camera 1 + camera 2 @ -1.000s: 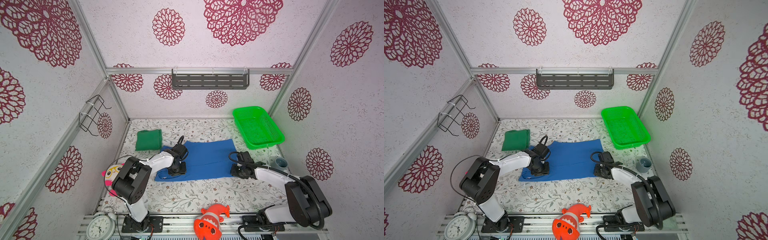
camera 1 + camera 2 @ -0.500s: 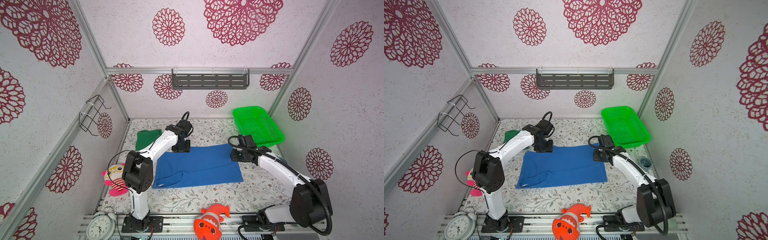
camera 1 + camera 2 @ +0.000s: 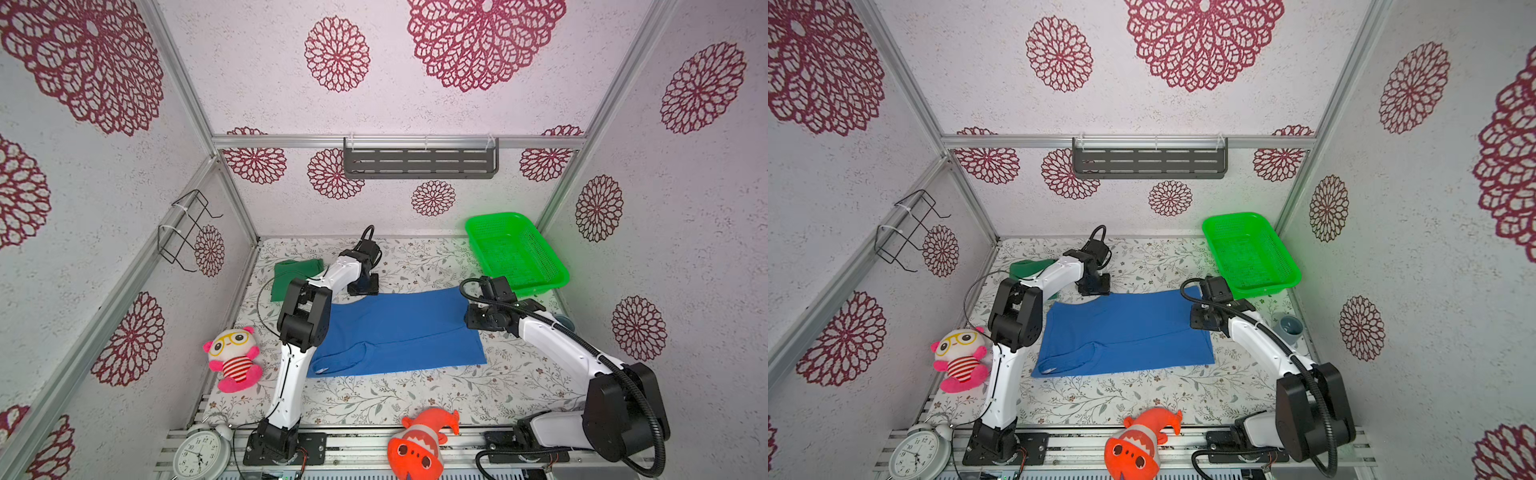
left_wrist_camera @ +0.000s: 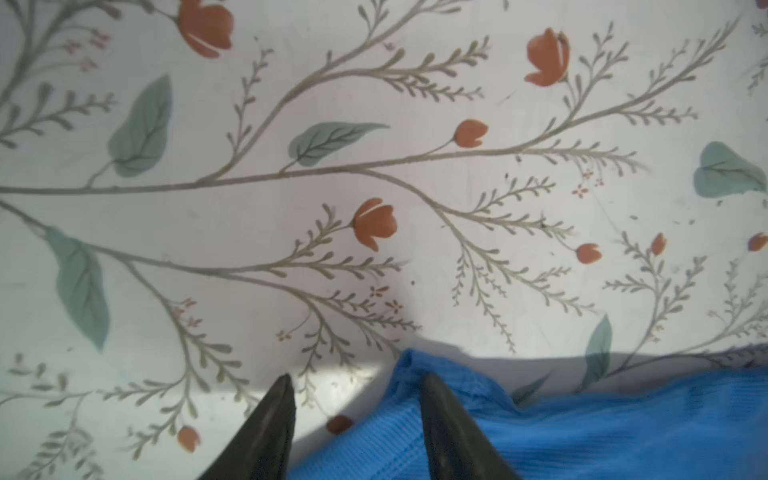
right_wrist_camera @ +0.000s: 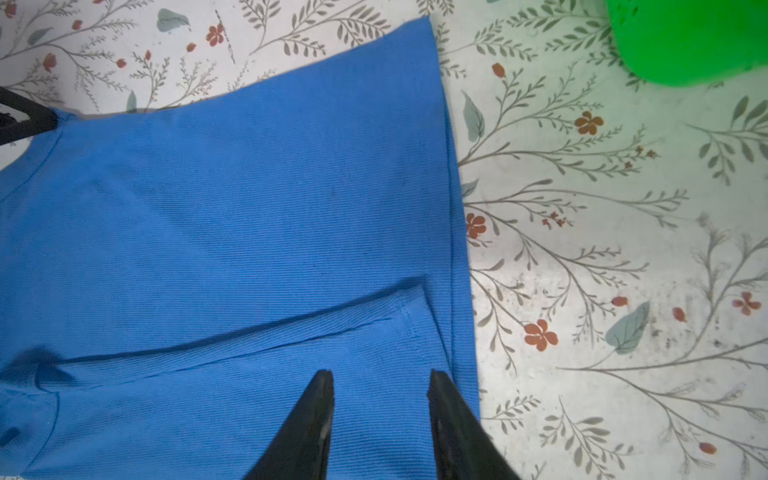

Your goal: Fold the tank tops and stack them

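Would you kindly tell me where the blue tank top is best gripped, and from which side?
Grip the blue tank top at its hem, coming in low from the right with the right gripper. The shirt lies flat on the table, and the hem is a straight, stitched, layered edge facing that open gripper, so one finger could likely slide under it.

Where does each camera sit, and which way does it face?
Top views: high in front, facing down and back; left arm, right arm, blue top, green top.
Left wrist: on left arm, facing down at table; left fingers, blue top's corner.
Right wrist: on right arm, facing down at blue top; right fingers, basket.
Shared: blue top.
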